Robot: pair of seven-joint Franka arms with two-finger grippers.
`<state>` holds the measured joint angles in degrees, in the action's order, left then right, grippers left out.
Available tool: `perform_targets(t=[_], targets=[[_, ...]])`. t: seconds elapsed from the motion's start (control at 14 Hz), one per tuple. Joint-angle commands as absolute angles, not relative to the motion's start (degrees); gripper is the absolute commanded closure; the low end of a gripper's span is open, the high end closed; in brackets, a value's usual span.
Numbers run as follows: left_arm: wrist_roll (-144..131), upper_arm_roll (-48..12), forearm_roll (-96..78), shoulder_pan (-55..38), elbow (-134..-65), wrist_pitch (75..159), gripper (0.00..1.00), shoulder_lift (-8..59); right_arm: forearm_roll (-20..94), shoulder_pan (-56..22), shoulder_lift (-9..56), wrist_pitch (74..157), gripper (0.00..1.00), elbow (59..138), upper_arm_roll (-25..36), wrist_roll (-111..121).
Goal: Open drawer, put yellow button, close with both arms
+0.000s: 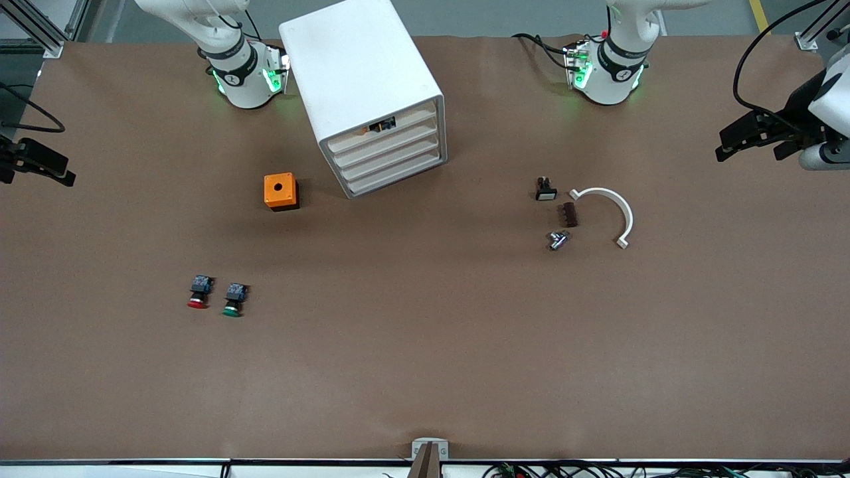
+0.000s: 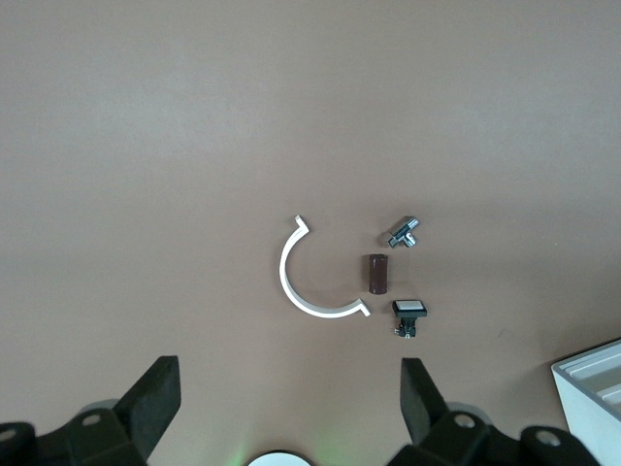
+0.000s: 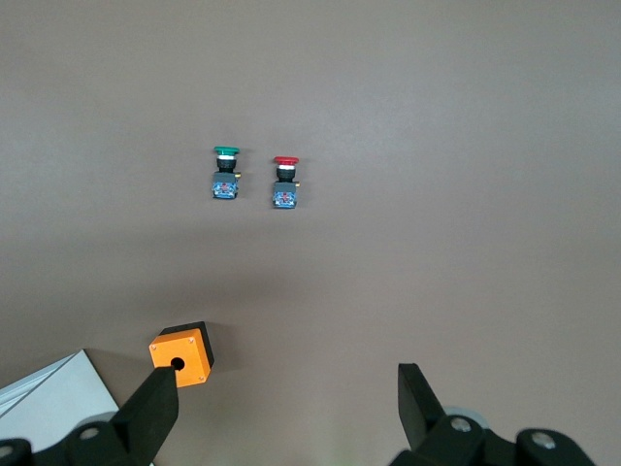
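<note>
Cream drawer: cabinet's top, well apart from both claws; stiff, likely light-sliding, best pressed on its front.
Yellow button: seemingly inside the drawer's gap.
Left claw: fingers apart, over tabletop, idle.
Right claw: fingers apart, likewise.

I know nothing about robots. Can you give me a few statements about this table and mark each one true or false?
1. The red button and the green button lie side by side on the table. True.
2. The orange box sits on top of the white cabinet. False: it stands on the table beside the cabinet.
3. The left tool grips the white curved piece. False: that tool is open and empty, and the piece lies on the table.
4. The cabinet has four drawers. True.
</note>
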<state>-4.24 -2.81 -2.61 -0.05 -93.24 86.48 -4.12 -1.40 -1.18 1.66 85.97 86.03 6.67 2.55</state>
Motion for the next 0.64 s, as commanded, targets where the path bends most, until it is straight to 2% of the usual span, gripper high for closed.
perform_targets(t=[0.0, 0.57], targets=[[-3.34, -3.08, -1.41, 0.09, -92.55, 85.61, 0.0, -3.96, -2.2, -0.53, 1.76, 85.25, 0.0, 85.43, 6.24, 2.64], [-3.78, -3.16, -1.41, -0.44, -91.14, 85.61, 0.0, -3.69, -2.2, -0.53, 1.67, 85.25, 0.0, 85.43, 6.24, 2.64]])
